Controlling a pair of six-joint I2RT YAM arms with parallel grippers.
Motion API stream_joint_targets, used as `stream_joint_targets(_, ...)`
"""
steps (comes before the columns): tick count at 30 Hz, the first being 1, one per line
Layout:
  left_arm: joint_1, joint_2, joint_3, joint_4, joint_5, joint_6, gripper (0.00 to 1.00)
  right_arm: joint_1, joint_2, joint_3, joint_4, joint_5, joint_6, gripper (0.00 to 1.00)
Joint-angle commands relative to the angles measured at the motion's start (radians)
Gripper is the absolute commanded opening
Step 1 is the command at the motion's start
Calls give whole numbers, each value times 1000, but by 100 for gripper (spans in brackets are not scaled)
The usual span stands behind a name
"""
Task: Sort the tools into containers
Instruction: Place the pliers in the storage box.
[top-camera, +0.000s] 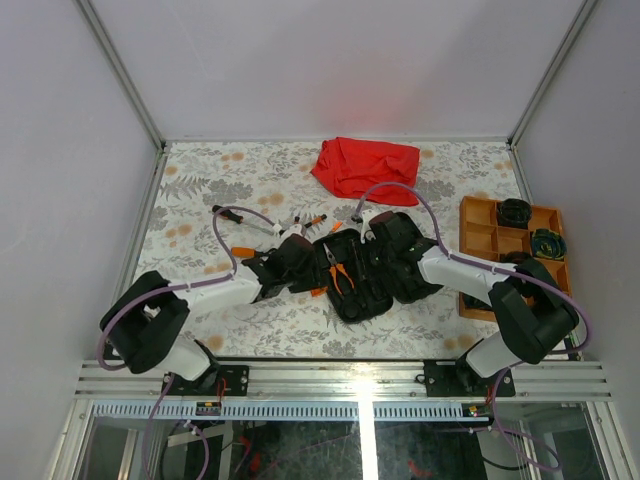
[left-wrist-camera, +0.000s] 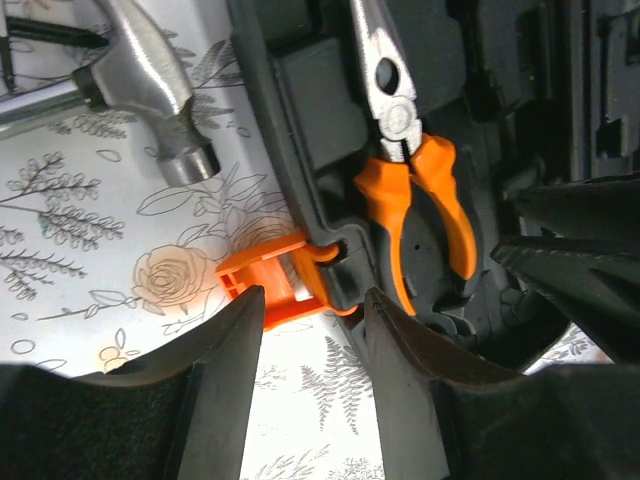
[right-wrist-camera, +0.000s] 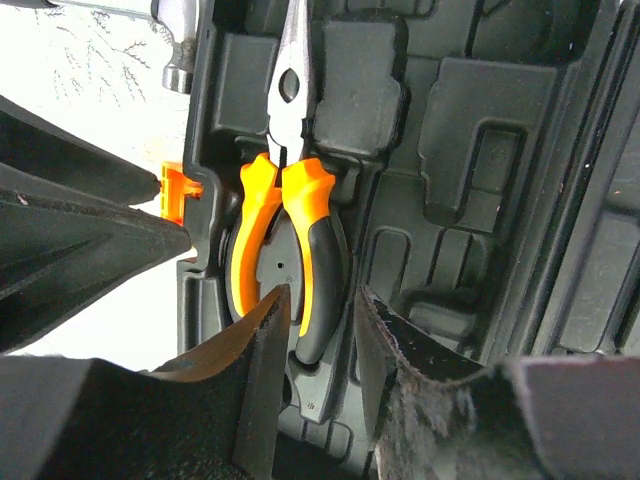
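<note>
The black case (top-camera: 372, 300) lies open in the middle of the table, its orange latch (left-wrist-camera: 270, 285) on the left side. Orange-and-black pliers (right-wrist-camera: 300, 230) rest in a recess of the case. My right gripper (right-wrist-camera: 320, 320) is open, its fingertips either side of the end of one pliers handle with gaps showing. My left gripper (left-wrist-camera: 312, 315) is open beside the case, with the latch just past its tips and only table between its fingers. A steel-headed hammer (left-wrist-camera: 150, 90) lies left of the case. Screwdrivers (top-camera: 240, 215) lie farther back. The orange tray (top-camera: 480, 240) stands at the right.
A red cloth (top-camera: 365, 165) is bunched at the back centre. The tray holds dark round items (top-camera: 515, 212) in its far compartments. Both arms crowd the case from either side, and the right gripper's body (left-wrist-camera: 580, 250) shows at the edge of the left wrist view.
</note>
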Motion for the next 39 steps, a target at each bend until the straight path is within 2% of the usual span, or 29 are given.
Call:
stream_joint_targets(1,4,23,45,61,25,24,44,-3,-12,23,40,9,-28,37)
stream_joint_targets(5,4,50,69,55,3,13,47,-2,-28,12,46,29,-13,35)
stream_joint_targets(11,5,105,88,25,4,6,45,-2,-71,-25,40,52,-2,35)
stream_joint_targets(20,5,110,107,-95,-45,90,29,-3,-114,-41,20,78,3,32)
stream_joint_targets(27,5,75,90,-155,-37,205,21,-2,-143,-45,28,59,24,31)
stream_joint_targets(33,5,48,65,-132,14,211,23,-1,-153,-62,100,17,87,36)
stream_joint_targets(39,7,16,57,-102,38,173,28,12,-130,-59,165,12,130,41)
